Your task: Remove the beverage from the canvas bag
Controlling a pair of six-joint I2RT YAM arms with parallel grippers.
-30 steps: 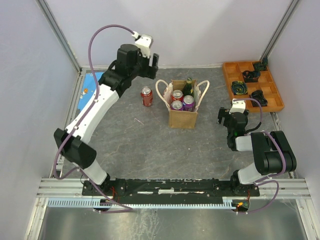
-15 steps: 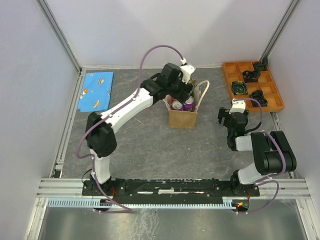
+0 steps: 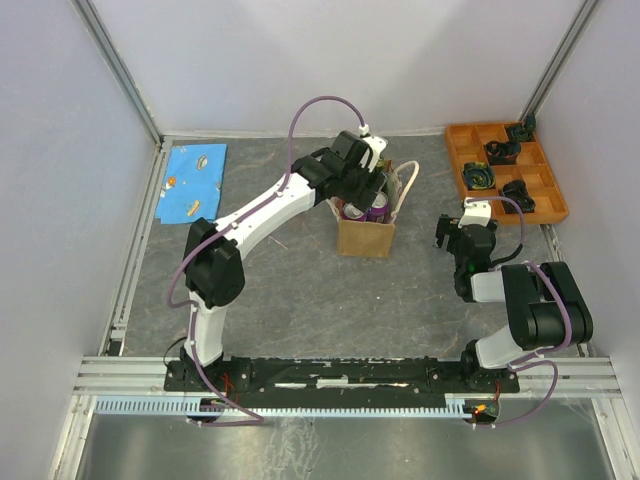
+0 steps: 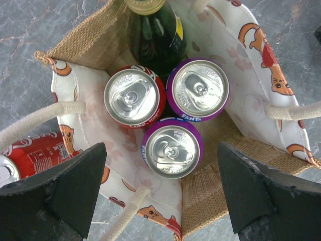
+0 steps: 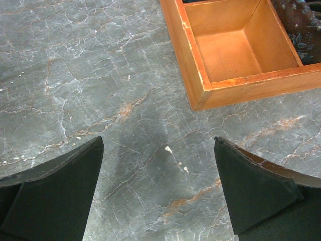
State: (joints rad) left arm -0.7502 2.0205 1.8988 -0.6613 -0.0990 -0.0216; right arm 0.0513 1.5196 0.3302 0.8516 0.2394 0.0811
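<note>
The canvas bag (image 3: 365,238) stands upright in the middle of the table, tan with white rope handles (image 4: 35,118). In the left wrist view I look straight down into it (image 4: 241,145). Inside stand a red cola can (image 4: 134,96), a purple Fanta can (image 4: 198,89), a second purple can (image 4: 172,148) and a dark green bottle (image 4: 153,30). My left gripper (image 4: 160,165) is open above the bag's mouth, its fingers either side of the near purple can. My right gripper (image 5: 158,145) is open and empty over bare table.
Another red cola can (image 4: 35,153) stands on the table just outside the bag's left wall. An orange compartment tray (image 3: 500,190) with dark objects sits at the back right; its corner (image 5: 200,75) is close to my right gripper. A blue cloth (image 3: 193,180) lies at the back left.
My left arm has swung from the back left, near the loose red can, to above the bag's opening. My right arm has not moved.
</note>
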